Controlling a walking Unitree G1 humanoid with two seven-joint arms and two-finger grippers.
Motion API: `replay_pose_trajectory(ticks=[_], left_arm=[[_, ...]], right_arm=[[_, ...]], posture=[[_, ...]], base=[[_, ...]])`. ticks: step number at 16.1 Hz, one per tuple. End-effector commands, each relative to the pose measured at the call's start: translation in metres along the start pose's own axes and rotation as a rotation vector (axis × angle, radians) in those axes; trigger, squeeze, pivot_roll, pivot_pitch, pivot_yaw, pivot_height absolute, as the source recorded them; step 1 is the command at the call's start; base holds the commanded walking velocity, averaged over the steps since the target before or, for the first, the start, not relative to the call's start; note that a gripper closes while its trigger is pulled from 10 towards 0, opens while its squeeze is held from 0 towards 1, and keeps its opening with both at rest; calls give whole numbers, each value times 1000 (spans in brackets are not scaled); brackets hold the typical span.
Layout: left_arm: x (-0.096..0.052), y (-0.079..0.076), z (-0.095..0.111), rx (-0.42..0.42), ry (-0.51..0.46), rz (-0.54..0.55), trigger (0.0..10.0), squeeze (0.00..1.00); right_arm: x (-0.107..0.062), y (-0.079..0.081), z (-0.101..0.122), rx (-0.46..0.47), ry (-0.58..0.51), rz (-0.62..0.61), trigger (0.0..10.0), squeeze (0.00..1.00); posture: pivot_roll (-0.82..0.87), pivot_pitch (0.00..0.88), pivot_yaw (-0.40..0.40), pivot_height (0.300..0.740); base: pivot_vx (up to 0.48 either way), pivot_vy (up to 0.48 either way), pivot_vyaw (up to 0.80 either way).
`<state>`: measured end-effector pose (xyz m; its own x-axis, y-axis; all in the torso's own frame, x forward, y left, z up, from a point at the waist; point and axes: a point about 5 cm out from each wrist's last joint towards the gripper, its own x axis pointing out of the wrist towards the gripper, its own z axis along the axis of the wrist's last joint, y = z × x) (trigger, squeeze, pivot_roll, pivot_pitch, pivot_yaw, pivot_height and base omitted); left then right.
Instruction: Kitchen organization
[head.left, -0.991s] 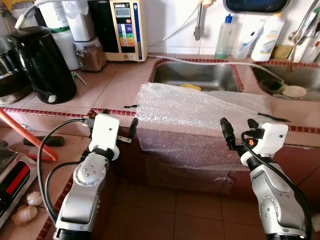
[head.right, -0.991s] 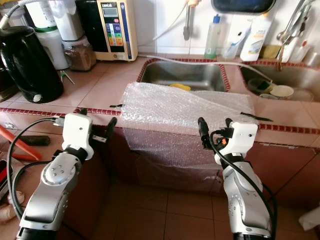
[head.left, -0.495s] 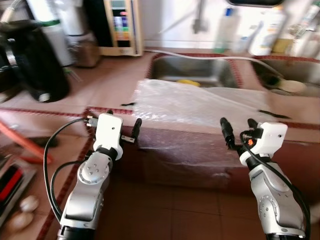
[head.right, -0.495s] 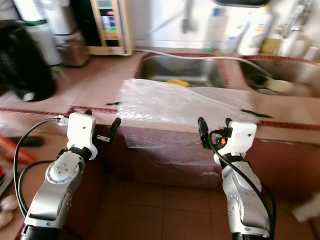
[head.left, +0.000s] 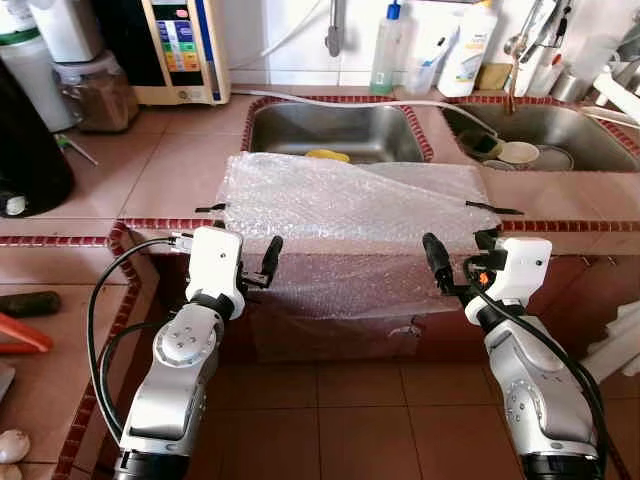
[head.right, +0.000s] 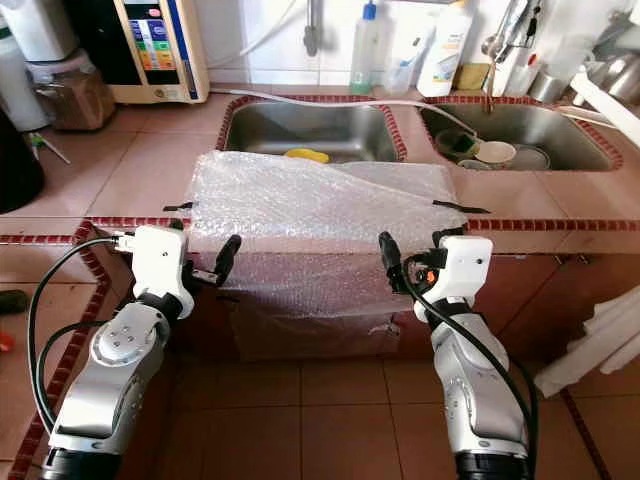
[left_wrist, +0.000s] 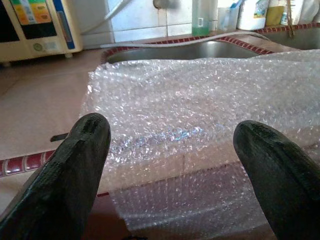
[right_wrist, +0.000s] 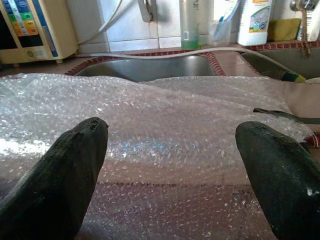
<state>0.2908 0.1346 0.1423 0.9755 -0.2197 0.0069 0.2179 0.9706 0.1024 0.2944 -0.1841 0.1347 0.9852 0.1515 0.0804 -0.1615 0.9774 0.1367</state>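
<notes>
A sheet of bubble wrap lies on the pink tiled counter in front of the left sink. Its front part hangs over the counter's edge, and black tape strips hold its two sides. My left gripper is open just before the wrap's left front corner. Level with it, my right gripper is open before the right front corner. Through the left gripper and the right gripper the wrap shows close ahead. Neither holds anything.
A yellow item lies in the left sink, and bowls sit in the right sink. Bottles line the back wall. A water machine and a black kettle stand at the left. The floor is brown tile.
The whole view has swung to the right and sharpened after a blurred frame, so the camera moved. Both grippers stay open at the same height before the counter's edge.
</notes>
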Motion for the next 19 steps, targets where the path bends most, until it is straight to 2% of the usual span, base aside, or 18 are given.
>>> replay_pose_trajectory(ticks=[1, 3, 8, 13, 19], left_arm=[[0, 1, 0, -1, 10, -24, 10000, 0], [0, 0, -2, 8, 13, -59, 10000, 0], [5, 2, -1, 2, 18, -67, 10000, 0], [7, 1, 1, 11, 20, -108, 10000, 0], [5, -1, -5, 11, 38, -122, 10000, 0]], right_arm=[[2, 1, 4, 4, -21, -13, 10000, 173], [-1, 4, 3, 1, -20, -10, 10000, 173], [-4, 2, 0, -1, -19, -32, 10000, 173], [-5, 5, -4, 12, -24, -54, 10000, 176], [-1, -2, -5, -30, -7, -80, 10000, 180]], posture=[[-18, 35, 13, 740], [-34, 37, 16, 740], [-37, 40, 40, 740], [-33, 41, 63, 740], [-39, 27, 55, 740]], base=[[0, 0, 0], [0, 0, 0], [0, 0, 0], [0, -248, 0], [0, -259, 0]])
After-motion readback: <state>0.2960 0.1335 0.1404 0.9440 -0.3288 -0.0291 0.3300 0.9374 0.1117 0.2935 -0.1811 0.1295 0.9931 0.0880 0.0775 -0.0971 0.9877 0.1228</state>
